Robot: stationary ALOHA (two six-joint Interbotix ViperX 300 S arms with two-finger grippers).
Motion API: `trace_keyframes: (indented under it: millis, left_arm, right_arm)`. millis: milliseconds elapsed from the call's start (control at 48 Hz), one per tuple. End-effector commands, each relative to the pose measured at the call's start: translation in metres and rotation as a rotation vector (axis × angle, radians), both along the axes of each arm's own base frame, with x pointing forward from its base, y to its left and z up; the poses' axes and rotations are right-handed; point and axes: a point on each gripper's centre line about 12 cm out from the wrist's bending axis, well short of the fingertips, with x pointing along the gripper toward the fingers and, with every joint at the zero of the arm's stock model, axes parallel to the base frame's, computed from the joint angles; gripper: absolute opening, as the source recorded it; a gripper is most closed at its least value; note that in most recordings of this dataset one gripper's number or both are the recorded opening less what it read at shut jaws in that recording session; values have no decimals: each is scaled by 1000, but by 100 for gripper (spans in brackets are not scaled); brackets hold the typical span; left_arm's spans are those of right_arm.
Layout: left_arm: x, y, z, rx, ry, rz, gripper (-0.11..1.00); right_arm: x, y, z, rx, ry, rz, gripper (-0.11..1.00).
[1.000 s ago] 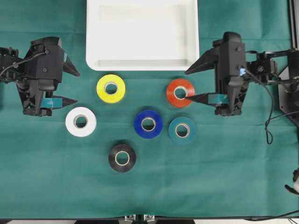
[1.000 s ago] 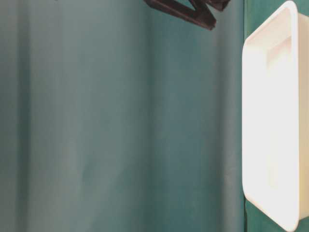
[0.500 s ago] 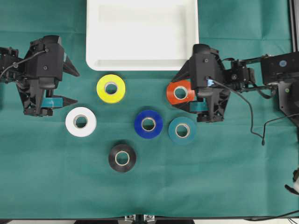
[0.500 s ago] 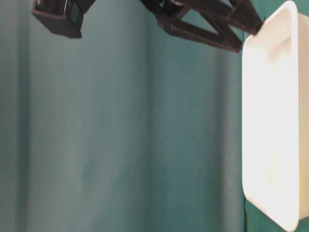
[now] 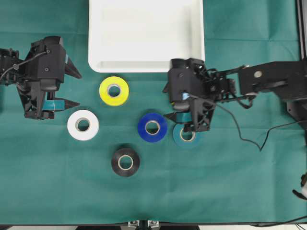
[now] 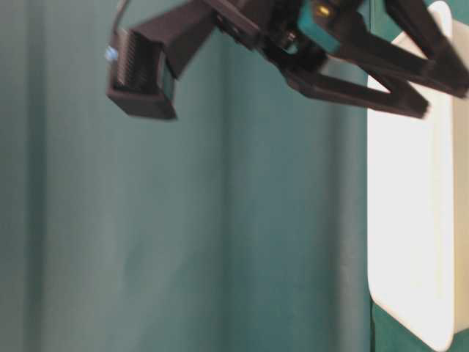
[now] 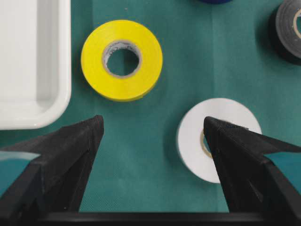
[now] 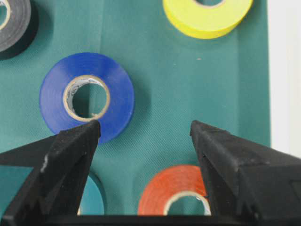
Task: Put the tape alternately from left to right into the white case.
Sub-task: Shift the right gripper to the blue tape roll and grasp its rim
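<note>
Nearest to the front edge of the green cloth (image 5: 230, 191) lies the black roll (image 5: 125, 162), flat and alone. Behind it, toward the right, the blue roll (image 5: 152, 127) and the teal roll (image 5: 186, 136) lie just beside each other. The white roll (image 5: 83, 125) lies to the left, well apart from the blue one, and the yellow roll (image 5: 113, 90) lies behind it, near the tray.

The right gripper (image 5: 169, 101) hangs over the cloth above the red-orange roll (image 8: 178, 194), which the arm hides in the overhead view. In the right wrist view this roll shows at the bottom edge, between the two fingers (image 8: 63, 155). The jaws stand wide apart and hold nothing. One finger tip is over the rim of the blue roll.

The left gripper (image 5: 73, 88) is at the left side, near the white roll and the yellow roll. Its fingers (image 7: 70, 146) are also wide apart, with nothing between them but cloth.

Farthest back is the white tray (image 5: 192, 64), with no roll inside it. All six rolls lie flat on the cloth in front of it.
</note>
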Motion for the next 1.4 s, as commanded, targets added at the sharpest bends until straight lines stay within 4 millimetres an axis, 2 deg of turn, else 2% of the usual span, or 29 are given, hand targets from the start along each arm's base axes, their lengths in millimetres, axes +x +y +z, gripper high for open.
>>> trace_keyframes:
  millis: [0, 479, 687, 1041, 1374]
  left_arm:
    - [2, 0, 5, -3, -20, 3, 81]
    - [1, 0, 4, -5, -18, 6, 81]
    - [0, 0, 2, -4, -15, 5, 81]
    - [0, 0, 1, -5, -12, 6, 81]
    - [0, 0, 1, -5, -12, 6, 81]
  right_arm:
    - [10, 4, 8, 4, -18, 6, 82]
    - [25, 9, -19, 27, 49, -21, 83]
    - [31, 16, -24, 29, 55, -7, 83]
    - [34, 16, -41, 51, 95, -41, 84]
    - [46, 15, -49, 51, 102, -49, 84]
